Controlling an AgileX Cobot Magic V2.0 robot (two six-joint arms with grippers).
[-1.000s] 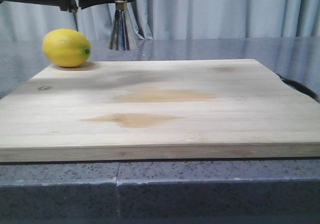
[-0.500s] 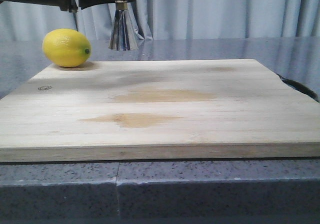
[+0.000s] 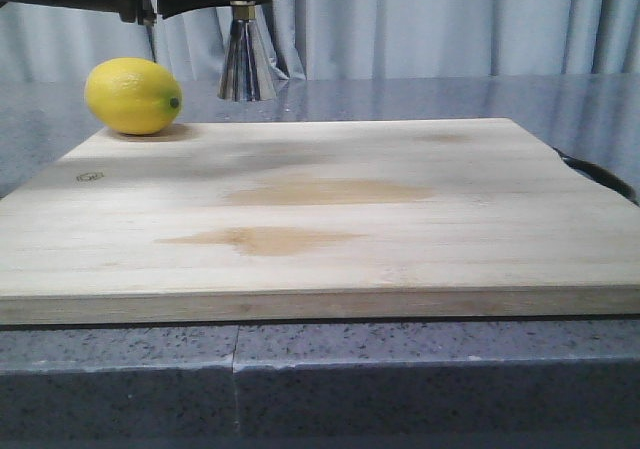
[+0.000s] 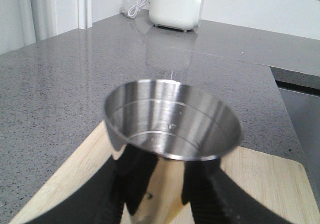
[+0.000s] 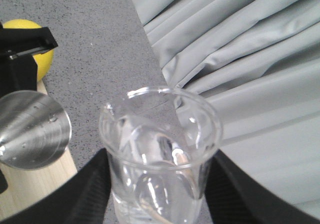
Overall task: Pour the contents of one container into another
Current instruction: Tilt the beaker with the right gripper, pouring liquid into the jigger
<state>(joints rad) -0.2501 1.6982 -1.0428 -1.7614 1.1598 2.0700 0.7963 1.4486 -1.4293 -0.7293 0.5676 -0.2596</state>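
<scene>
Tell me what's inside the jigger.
The jigger, held in the left hand, shows only bare steel walls with ring marks and a few droplets. Its bottom isn't clearly visible.

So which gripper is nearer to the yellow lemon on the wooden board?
Left, judging by the views. The left gripper holds the shiny steel jigger raised close beside the lemon. The right gripper holds the clear glass beaker beyond the jigger, farther from the lemon.
</scene>
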